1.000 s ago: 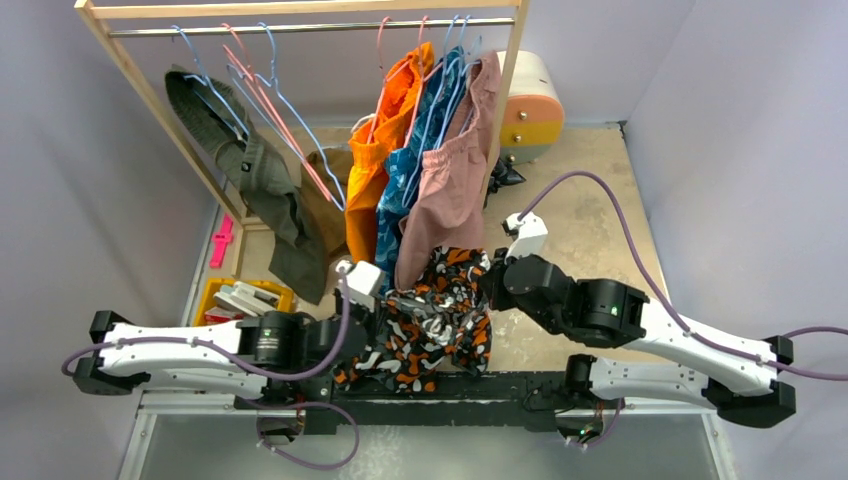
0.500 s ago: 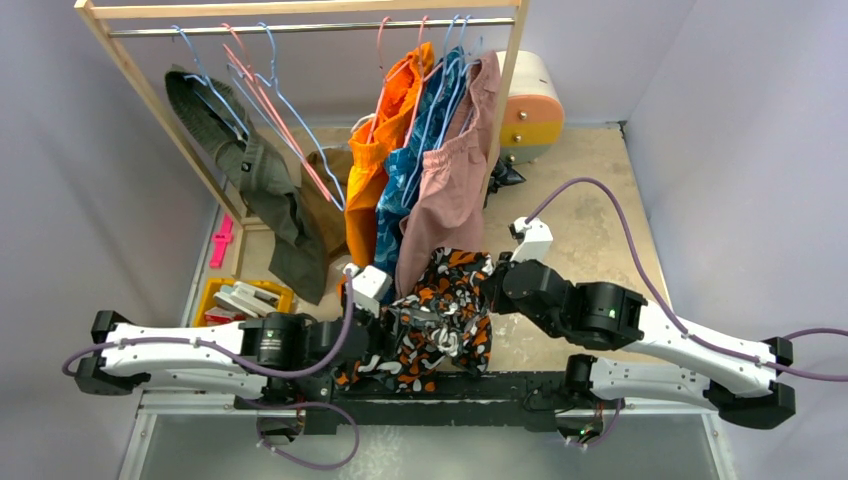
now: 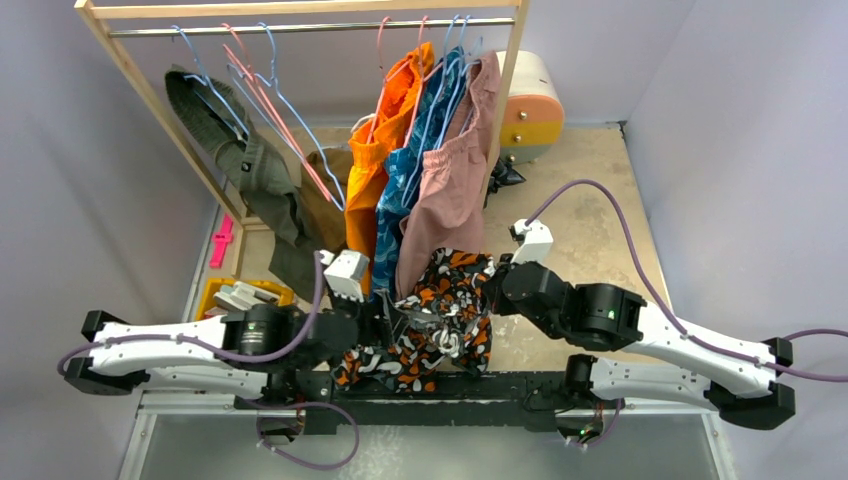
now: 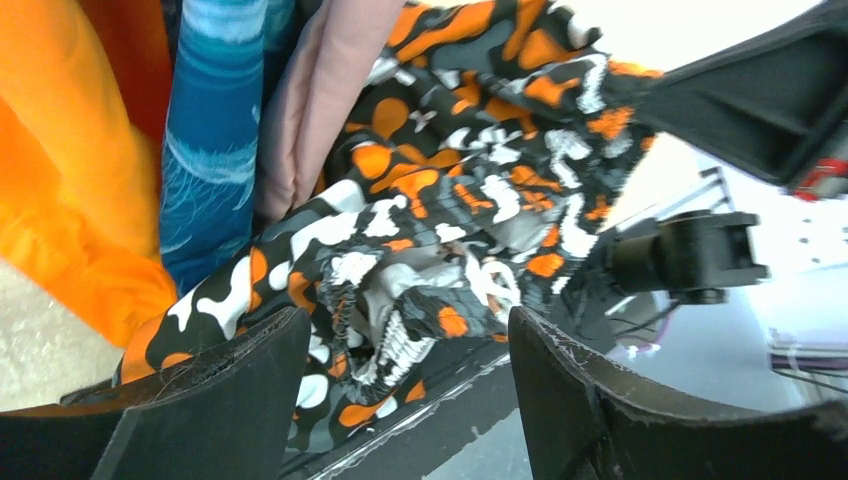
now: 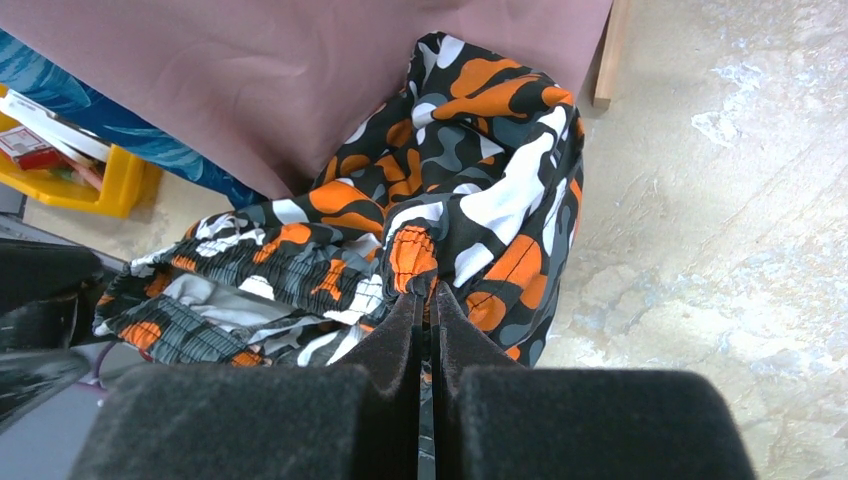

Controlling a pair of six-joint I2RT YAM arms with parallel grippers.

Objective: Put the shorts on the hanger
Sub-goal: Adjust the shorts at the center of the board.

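The camouflage shorts (image 3: 440,310) hang bunched between the two arms, below the clothes on the rack. My right gripper (image 5: 425,292) is shut on a fold of the shorts (image 5: 470,190) and holds up their right side; in the top view the right gripper (image 3: 497,283) is at their right edge. My left gripper (image 4: 405,335) is open, with the shorts (image 4: 450,200) just beyond its fingertips and none of the cloth pinched between them. In the top view the left gripper (image 3: 383,318) sits at the shorts' left edge. An empty light-blue hanger (image 3: 300,125) hangs on the rail at the left.
A wooden rack (image 3: 508,90) carries orange shorts (image 3: 385,130), a blue patterned garment (image 3: 410,170), dusty-pink shorts (image 3: 450,180), an olive garment (image 3: 250,170) and pink-red hangers (image 3: 275,115). A yellow bin (image 3: 215,295) and a cream and orange drawer unit (image 3: 535,100) stand on the floor.
My left gripper has opened, let go of the shorts and risen a little. The shorts now hang from the right gripper alone, which has barely moved.
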